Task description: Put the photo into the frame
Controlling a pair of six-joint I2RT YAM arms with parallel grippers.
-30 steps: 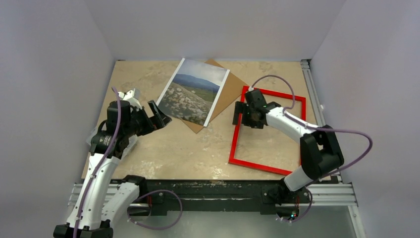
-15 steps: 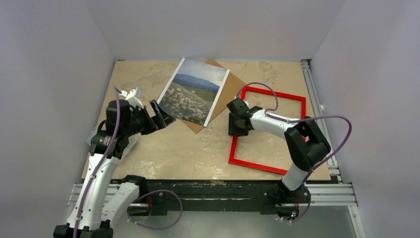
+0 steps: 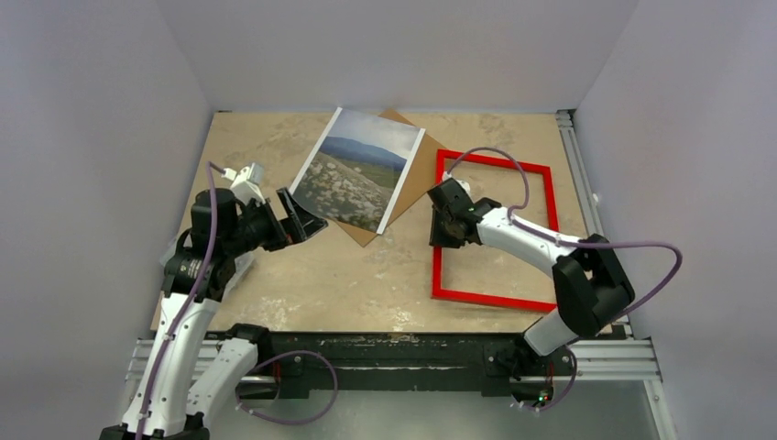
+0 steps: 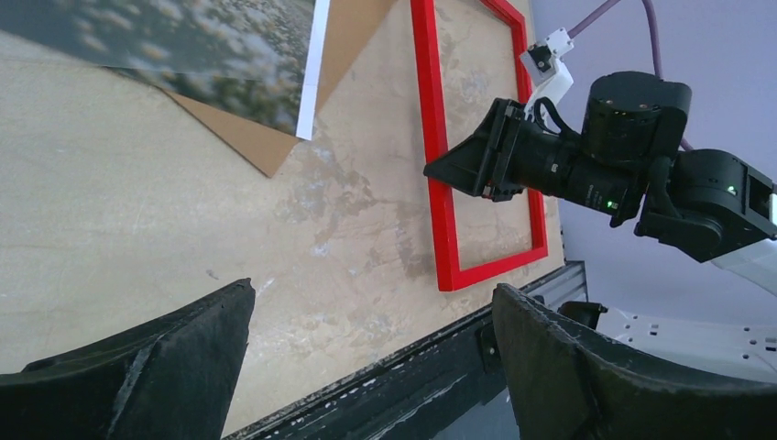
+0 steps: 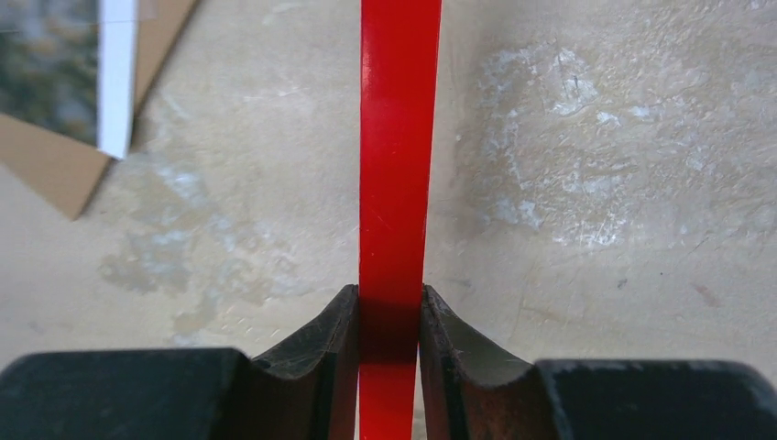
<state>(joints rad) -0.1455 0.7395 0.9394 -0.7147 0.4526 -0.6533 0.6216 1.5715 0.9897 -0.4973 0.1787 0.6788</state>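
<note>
The board (image 3: pixel 423 170) is mostly hidden under the photo (image 3: pixel 359 170), with only its brown corners showing. The right wrist view cuts the frame (image 5: pixel 394 137) down to one glossy red rail. The right gripper (image 5: pixel 389 307) has its dark, worn pads against both sides of that rail, seemingly pinching it. The thin frame is slightly raised off the mottled tan table (image 3: pixel 366 275), just right of the photo and board. The left gripper (image 3: pixel 300 218) stands wide, holding nothing, by the photo's near-left corner
</note>
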